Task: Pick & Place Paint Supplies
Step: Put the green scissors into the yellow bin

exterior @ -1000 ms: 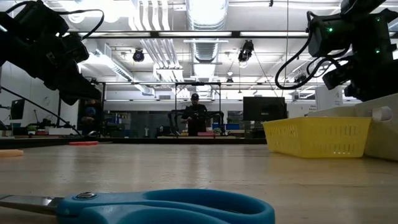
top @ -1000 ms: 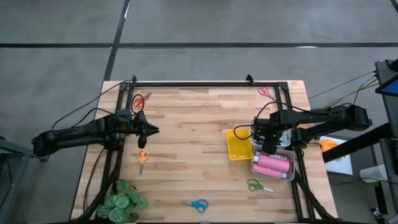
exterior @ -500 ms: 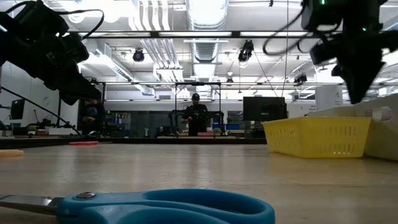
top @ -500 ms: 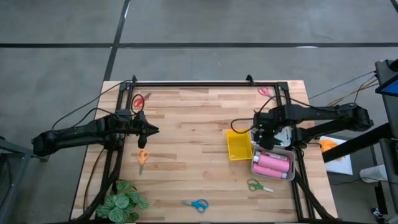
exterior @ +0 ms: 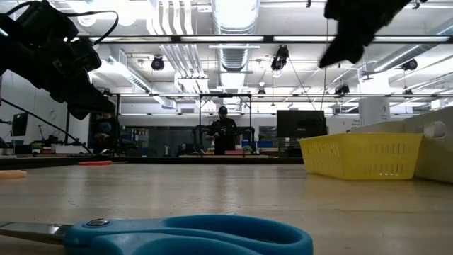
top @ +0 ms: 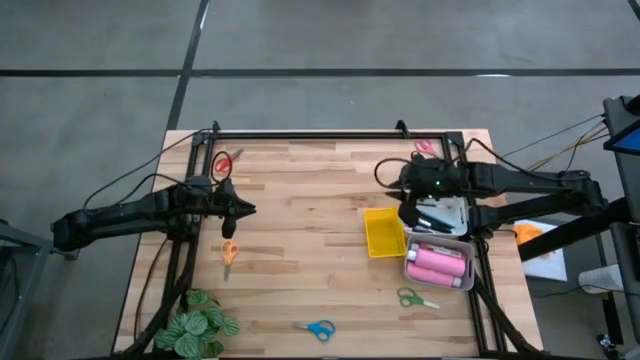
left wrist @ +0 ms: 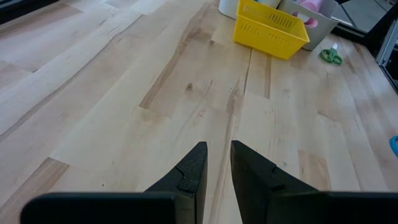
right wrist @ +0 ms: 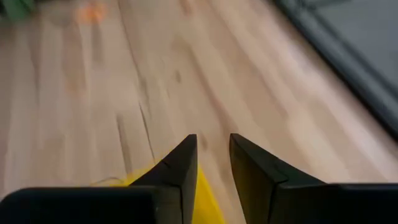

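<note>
Two pink white-capped paint bottles (top: 438, 264) lie in a grey bin at the table's right; a white tray beyond it holds slim dark items (top: 440, 216). Scissors lie flat on the table: red (top: 222, 163), orange (top: 229, 252), green (top: 415, 298), blue (top: 316, 328), pink (top: 425, 147). My right gripper (top: 406, 212) hangs high above the yellow tray's (top: 384, 232) far right corner, slanting down, narrowly open, nothing in it (right wrist: 213, 137). My left gripper (top: 250, 209) waits above the table's left part, narrowly open, holding nothing (left wrist: 218, 144).
A leafy green plant (top: 195, 325) stands at the near left corner. A black frame (top: 330, 134) runs along the table's far edge and sides. Bare wood lies between the two arms. The blue scissors (exterior: 177, 237) fill the low view's foreground.
My right gripper has risen from just over the white tray beyond the pink bottles and moved toward the far edge and a little left. It has tipped from pointing steeply down to a slant. The bottles and trays stay where they were.
</note>
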Motion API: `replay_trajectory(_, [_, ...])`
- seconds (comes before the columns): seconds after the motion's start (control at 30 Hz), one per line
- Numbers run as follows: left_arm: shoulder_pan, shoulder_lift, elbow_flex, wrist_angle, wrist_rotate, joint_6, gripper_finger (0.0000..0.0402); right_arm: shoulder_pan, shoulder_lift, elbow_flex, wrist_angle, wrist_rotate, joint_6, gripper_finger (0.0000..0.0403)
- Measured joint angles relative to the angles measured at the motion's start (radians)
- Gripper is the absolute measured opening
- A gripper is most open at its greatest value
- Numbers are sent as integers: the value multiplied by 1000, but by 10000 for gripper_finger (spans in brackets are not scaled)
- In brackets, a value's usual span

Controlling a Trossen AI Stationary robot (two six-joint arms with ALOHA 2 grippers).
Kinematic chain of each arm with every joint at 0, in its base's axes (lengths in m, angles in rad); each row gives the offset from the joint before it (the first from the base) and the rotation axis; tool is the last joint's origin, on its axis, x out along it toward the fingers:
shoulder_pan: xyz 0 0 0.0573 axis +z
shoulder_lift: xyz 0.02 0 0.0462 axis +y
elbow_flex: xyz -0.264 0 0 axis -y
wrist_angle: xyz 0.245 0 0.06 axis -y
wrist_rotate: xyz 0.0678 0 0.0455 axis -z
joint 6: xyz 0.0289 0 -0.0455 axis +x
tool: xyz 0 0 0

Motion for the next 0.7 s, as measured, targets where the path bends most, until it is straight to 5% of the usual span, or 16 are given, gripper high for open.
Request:
replay_trajectory(0.13, [0, 0, 0, 0, 0, 0, 72, -1, 27, -18, 204, -18, -57, 93])
replay_trajectory(0.37, [0, 0, 0, 0, 0, 0, 72, 0, 105, -36, 511, -202, -197, 93])
replay_trajectory(0.7, [0, 0, 0, -1, 0, 0, 72, -1, 223, -36, 561, -219, -164, 93])
